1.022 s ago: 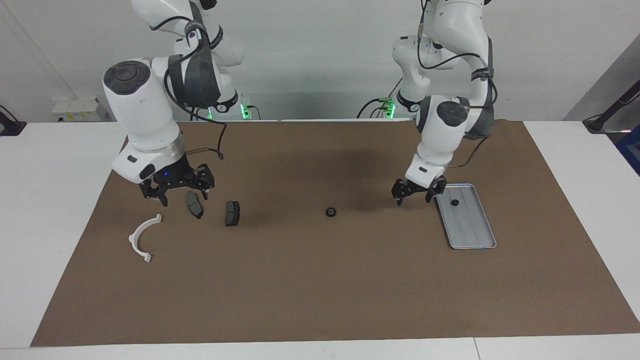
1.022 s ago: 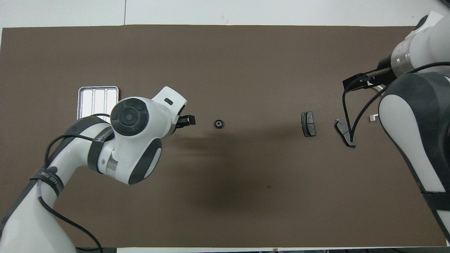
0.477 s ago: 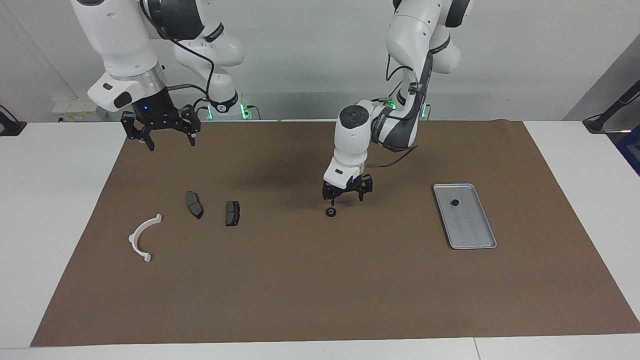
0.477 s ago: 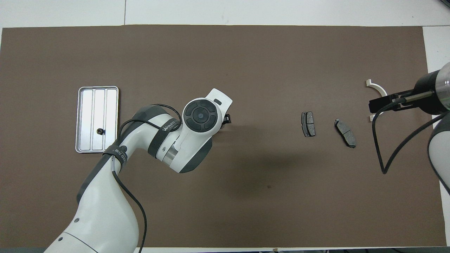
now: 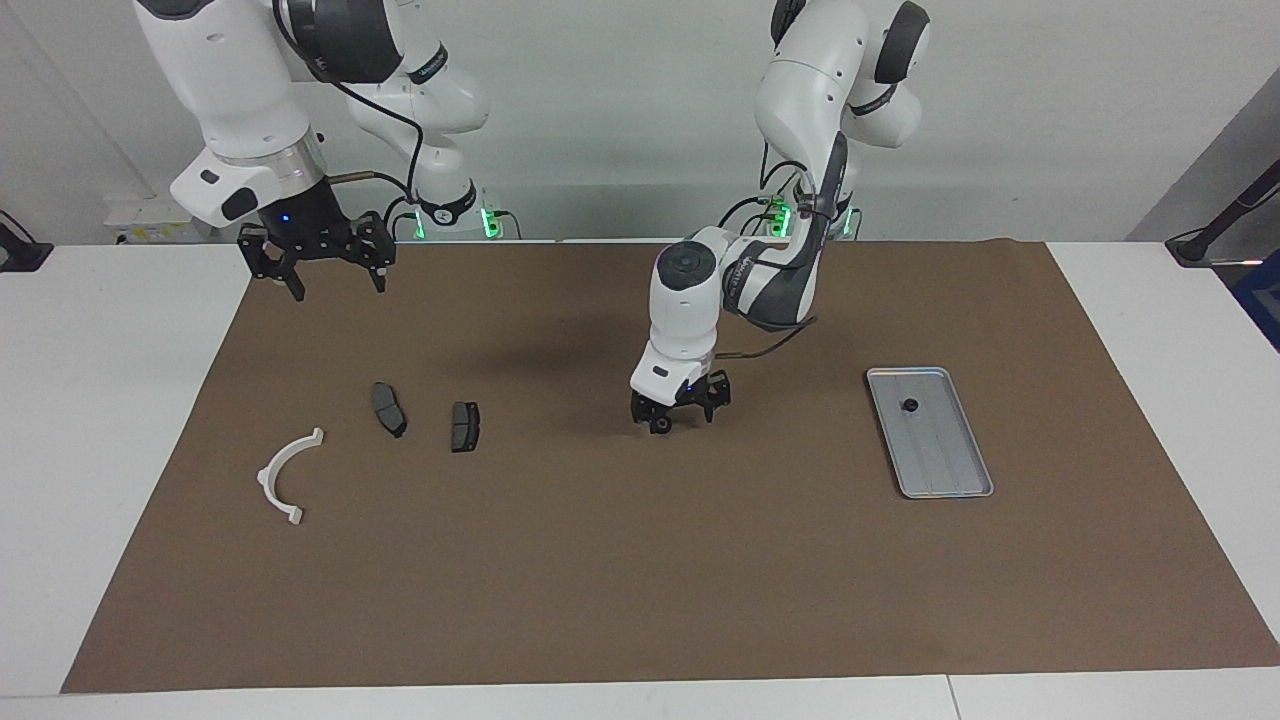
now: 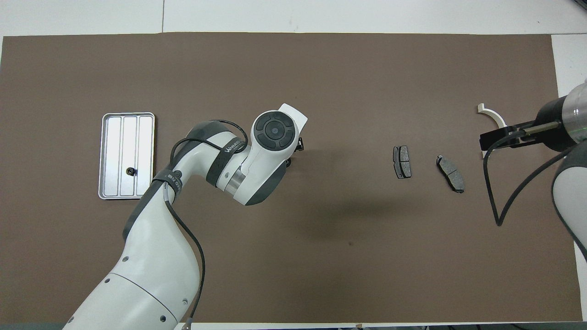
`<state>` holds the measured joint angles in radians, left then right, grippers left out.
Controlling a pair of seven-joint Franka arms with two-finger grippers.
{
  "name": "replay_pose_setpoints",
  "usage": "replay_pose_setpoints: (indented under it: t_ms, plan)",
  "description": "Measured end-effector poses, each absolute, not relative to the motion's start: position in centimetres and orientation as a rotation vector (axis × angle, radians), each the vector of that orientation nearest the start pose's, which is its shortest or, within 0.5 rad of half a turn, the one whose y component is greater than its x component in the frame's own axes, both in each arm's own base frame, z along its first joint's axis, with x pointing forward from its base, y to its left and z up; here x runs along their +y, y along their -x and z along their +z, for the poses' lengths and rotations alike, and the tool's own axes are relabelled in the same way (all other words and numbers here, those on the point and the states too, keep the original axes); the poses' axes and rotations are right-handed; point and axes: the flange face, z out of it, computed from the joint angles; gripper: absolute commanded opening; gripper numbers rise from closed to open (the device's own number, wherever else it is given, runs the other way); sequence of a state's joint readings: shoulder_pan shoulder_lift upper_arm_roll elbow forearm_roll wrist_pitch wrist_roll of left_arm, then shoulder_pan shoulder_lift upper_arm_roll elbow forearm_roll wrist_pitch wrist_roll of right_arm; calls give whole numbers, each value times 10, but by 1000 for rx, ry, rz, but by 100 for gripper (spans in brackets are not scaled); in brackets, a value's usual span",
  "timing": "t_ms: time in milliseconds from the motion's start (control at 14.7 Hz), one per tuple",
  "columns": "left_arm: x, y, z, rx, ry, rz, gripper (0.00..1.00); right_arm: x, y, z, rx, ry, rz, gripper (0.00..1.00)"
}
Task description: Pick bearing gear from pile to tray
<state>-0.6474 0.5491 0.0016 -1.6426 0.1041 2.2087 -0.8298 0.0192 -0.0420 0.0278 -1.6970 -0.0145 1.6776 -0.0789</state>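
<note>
The bearing gear (image 5: 661, 426), a small black ring, lies on the brown mat mid-table. My left gripper (image 5: 678, 412) is open and low over it, and the gear shows at the fingertips, closer to one finger. From overhead the left wrist hides most of the gear. The silver tray (image 5: 945, 470) (image 6: 110, 156) lies toward the left arm's end, with one small black round piece (image 5: 910, 405) (image 6: 131, 171) in it. The pile sits toward the right arm's end: a white curved bracket (image 5: 285, 475) and two dark brake pads (image 5: 388, 408) (image 5: 464, 426). My right gripper (image 5: 338, 290) waits open, raised high over the pile.
A brown mat (image 5: 640, 580) covers most of the white table. The left arm's elbow and forearm (image 6: 202, 156) hang over the stretch between the tray and the gear. The right arm's cable (image 6: 490, 192) loops beside the brake pads (image 6: 402, 161) (image 6: 451, 173).
The left gripper has travelled from beside the tray to the gear and come down around it. The right gripper has risen from over the brake pads and drawn back toward the robots.
</note>
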Motion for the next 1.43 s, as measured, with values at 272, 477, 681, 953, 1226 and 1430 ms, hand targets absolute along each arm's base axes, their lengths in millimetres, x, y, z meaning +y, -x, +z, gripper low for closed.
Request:
replay_pose_setpoints:
  t_ms: [272, 477, 681, 953, 1226, 1430]
  plan:
    - [-413, -551, 301, -189, 3084, -113, 100, 24, -548, 596, -198, 3152, -32, 100]
    - [-414, -551, 301, -184, 3086, -118, 100, 22, -549, 596, -195, 3152, -31, 100]
    - [-419, -549, 302, -172, 3097, -130, 100, 22, -549, 596, -194, 3152, -31, 100]
    - [-431, -541, 300, -140, 3107, -142, 100, 22, -549, 596, -194, 3152, -31, 100]
    - [-431, -540, 295, -138, 3106, -139, 100, 22, -549, 596, -195, 3152, -31, 100]
    - [-431, -540, 294, -138, 3105, -137, 100, 24, -549, 596, -200, 3152, -34, 100]
